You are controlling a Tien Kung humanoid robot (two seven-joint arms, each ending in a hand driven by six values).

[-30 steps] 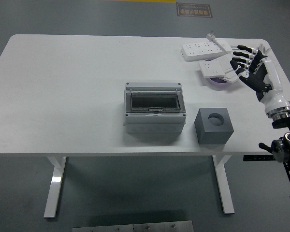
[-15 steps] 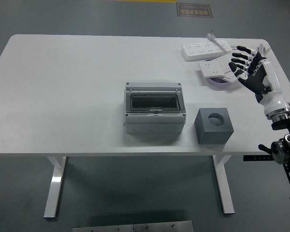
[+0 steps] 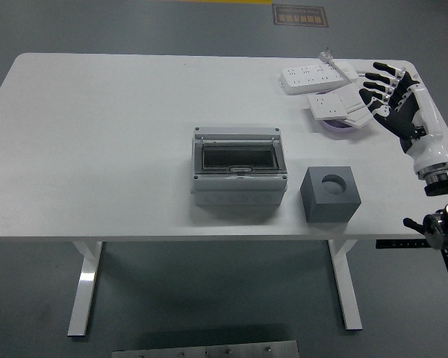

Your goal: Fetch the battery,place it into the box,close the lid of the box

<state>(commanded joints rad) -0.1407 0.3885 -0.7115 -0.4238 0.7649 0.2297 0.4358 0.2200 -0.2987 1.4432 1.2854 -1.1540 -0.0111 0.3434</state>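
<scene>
- Right hand [image 3: 392, 93] with fingers spread, holding nothing, hovering at far right corner of bench [image 3: 97, 149], just beside power strips [image 3: 328, 89].
- Barely moved beside strips versus a second ago; hovering, not reaching in.
- Left hand out of view.
- Box [image 3: 239, 175] at bench centre, clear lid down; battery not visible, contents unreadable through dark window.
- Fits either battery already inside with lid shut, or battery yet to be found.
- Grey block [image 3: 330, 194] with round hole just right of box, near front edge.
- Wide open bench to left; right corner crowded, hand close to bench edge.
</scene>
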